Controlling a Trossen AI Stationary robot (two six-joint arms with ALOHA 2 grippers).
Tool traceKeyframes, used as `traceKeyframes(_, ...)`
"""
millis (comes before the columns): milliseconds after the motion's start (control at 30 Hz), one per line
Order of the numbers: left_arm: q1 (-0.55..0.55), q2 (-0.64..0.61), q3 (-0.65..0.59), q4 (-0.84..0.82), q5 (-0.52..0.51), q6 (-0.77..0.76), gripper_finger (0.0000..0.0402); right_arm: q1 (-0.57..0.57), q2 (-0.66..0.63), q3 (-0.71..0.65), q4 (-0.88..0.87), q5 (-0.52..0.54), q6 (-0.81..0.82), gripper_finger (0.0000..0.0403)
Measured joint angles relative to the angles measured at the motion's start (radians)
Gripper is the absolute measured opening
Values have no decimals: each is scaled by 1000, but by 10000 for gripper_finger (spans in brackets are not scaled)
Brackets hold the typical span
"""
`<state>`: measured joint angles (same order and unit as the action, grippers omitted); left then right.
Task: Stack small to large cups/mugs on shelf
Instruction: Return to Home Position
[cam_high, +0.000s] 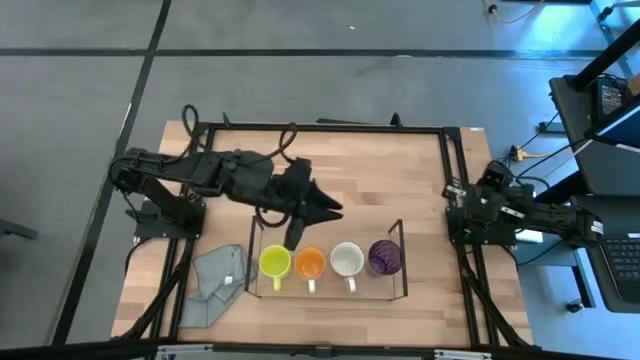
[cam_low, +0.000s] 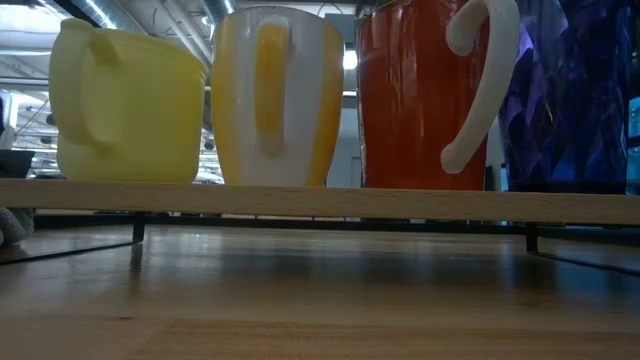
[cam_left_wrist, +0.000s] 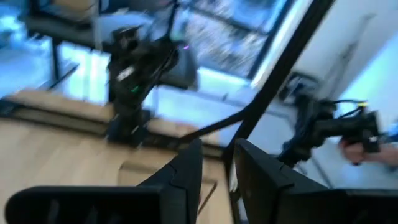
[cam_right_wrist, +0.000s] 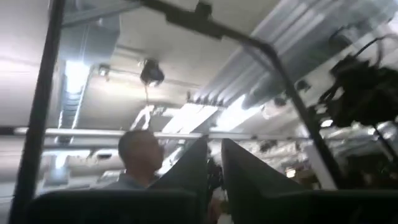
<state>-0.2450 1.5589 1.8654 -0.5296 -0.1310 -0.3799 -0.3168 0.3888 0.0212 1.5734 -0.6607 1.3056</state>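
Note:
Four cups stand upright in a row on the clear-walled shelf (cam_high: 400, 232), whose board (cam_low: 320, 201) shows in the low view. From the table's left they are a yellow mug (cam_high: 275, 262) (cam_low: 125, 100), an orange cup (cam_high: 310, 263) (cam_low: 275, 100), a red mug with a white inside (cam_high: 347, 259) (cam_low: 420, 95) and a purple tumbler (cam_high: 384, 257) (cam_low: 570, 95). My left gripper (cam_high: 335, 209) (cam_left_wrist: 219, 171) is part open and empty, above the table just behind the shelf's far wall. My right gripper (cam_right_wrist: 215, 168) is part open and empty on the folded arm (cam_high: 480, 215) at the table's right edge.
A crumpled grey cloth (cam_high: 215, 285) lies left of the shelf near the front edge. A black frame (cam_high: 320, 127) rims the table. Bare wood (cam_high: 380, 170) lies behind the shelf. A person (cam_right_wrist: 140, 158) shows beyond the table in the right wrist view.

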Motion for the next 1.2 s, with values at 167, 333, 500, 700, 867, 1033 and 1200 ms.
traceKeyframes(167,50,0,-123,299,179,23,88,41,-43,69,-2,-122,70,51)
traceKeyframes(333,97,-20,-224,463,296,-3,88,79,-52,172,-1,-231,72,51)
traceKeyframes(500,110,-148,-317,494,286,26,88,86,-52,275,-2,-346,104,51)
traceKeyframes(700,73,-420,-635,757,125,128,88,86,-95,327,-3,-415,101,51)
traceKeyframes(867,3,-622,-1045,1194,70,181,88,86,-159,296,-3,-414,99,51)
traceKeyframes(1033,-27,-727,-1343,1468,15,194,88,86,-215,282,-4,-445,74,51)
traceKeyframes(1200,-34,-809,-1560,1609,8,178,88,85,-276,281,-3,-515,105,51)
